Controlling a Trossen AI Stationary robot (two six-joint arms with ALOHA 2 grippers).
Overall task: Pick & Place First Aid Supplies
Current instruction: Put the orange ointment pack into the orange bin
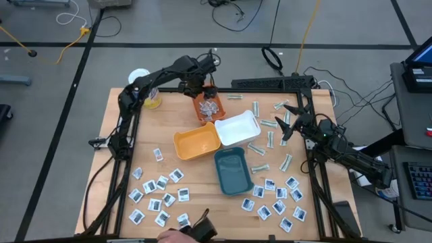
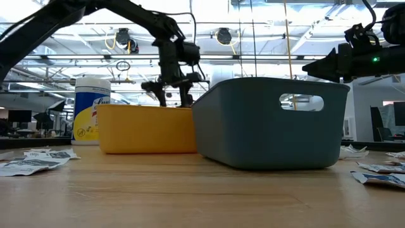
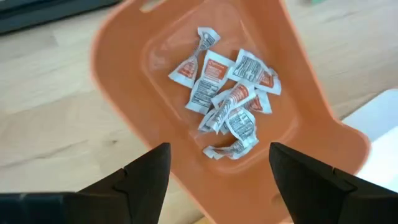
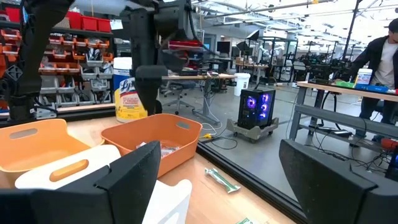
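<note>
L gripper (image 3: 217, 180) over far orange tray (image 3: 124, 74), fingers apart; R gripper (image 4: 214, 177) idle at right, wide apart.
Risk: a sachet (image 3: 202, 93) prob. sticks to a pad, or I clip the rim.

Bright, even overhead light; ceiling lamps (image 2: 223, 35) glaring at 12 o'clock in low view. Soft faint shadows on counter (image 1: 121, 169). Near counter edge blurred in low view. Left hand (image 3: 217, 180) fingers dark, slightly soft.

wood table (image 1: 115, 169), trays (image 1: 196, 143), sachets (image 1: 162, 183), canister (image 1: 143, 84)
</note>
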